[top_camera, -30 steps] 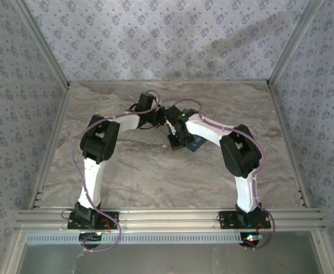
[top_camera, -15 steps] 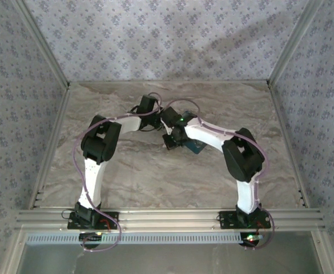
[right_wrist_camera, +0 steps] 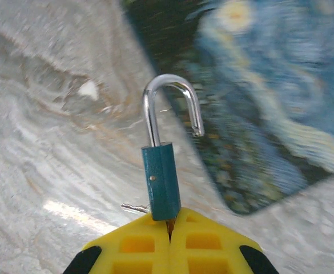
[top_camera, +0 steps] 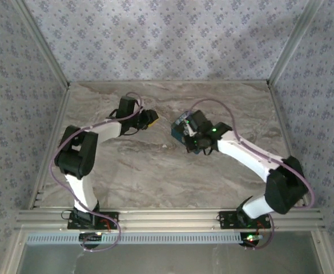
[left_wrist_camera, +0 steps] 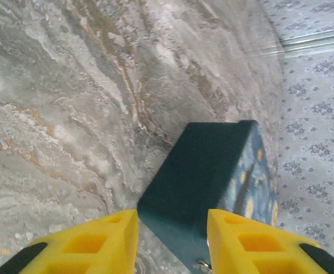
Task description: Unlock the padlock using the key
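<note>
Right pincer (right_wrist_camera: 170, 224) is clamped shut on the key in the base of a slim teal padlock (right_wrist_camera: 162, 182), held over the marble worktop (right_wrist_camera: 35, 148) (its shackle (right_wrist_camera: 169, 80) stands open, 1 leg free). Behind it lies a starry-print block (right_wrist_camera: 269, 108). Left pincer (left_wrist_camera: 172, 228), partly open and empty, faces that block.
</note>
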Motion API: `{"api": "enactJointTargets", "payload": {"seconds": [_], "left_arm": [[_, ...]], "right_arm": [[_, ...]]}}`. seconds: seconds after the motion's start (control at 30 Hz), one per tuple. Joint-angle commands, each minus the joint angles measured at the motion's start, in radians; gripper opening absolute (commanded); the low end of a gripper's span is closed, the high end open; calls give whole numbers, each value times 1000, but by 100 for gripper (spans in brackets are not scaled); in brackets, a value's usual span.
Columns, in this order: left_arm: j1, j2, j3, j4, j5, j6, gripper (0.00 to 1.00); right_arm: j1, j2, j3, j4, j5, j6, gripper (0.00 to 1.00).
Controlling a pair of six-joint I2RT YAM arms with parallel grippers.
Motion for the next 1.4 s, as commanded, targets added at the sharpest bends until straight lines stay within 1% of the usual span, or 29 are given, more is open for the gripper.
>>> {"api": "enactJointTargets", "payload": {"seconds": [0.0, 0.07, 0.2, 0.33, 0.43, 0.57, 0.7, 0.73, 0.87, 0.93, 1.03, 1.07, 1.13, 1.17, 1.23, 1.27, 1.37], "left_arm": [[-11, -76, -61, -3, -44, 43, 39], [-17, -122, -96, -14, -71, 57, 42], [-41, -186, -150, -22, -102, 73, 43], [-67, -218, -196, -20, -125, 73, 43], [-77, -234, -234, 19, -132, 56, 44], [-88, -261, -256, 26, -147, 62, 45], [-93, -293, -276, 22, -161, 67, 45], [-93, -302, -282, 19, -167, 69, 45], [-93, -338, -304, 8, -192, 79, 45], [-92, -354, -309, -7, -205, 86, 46], [-91, -375, -318, -19, -221, 93, 46], [-92, -384, -321, -25, -228, 97, 47], [-90, -401, -328, -37, -245, 101, 50], [-89, -412, -333, -40, -251, 103, 49], [-84, -436, -341, -55, -269, 111, 50], [-80, -451, -346, -65, -278, 115, 52], [-64, -494, -362, -89, -295, 131, 53]], "right_arm": [[-85, -81, -55, -48, 44, 84, 0], [-155, -117, -93, -65, 44, 138, 0], [-281, -176, -188, -81, 31, 260, 0], [-374, -185, -272, -69, 3, 304, 0], [-421, -157, -325, -35, -6, 322, 0], [-466, -127, -378, 29, -23, 335, 0], [-482, -90, -387, 60, -35, 335, 0], [-484, -77, -387, 63, -35, 335, 4], [-495, -49, -387, 76, -44, 335, 7], [-503, -44, -387, 77, -49, 335, 13], [-516, -30, -382, 71, -62, 335, 19], [-515, -31, -379, 63, -54, 335, 24], [-516, -39, -369, 40, -41, 335, 34], [-516, -48, -362, 12, -31, 335, 37], [-518, -80, -354, -10, -20, 335, 40], [-521, -98, -349, -22, -17, 335, 42], [-525, -138, -329, -59, -1, 335, 45]]}}
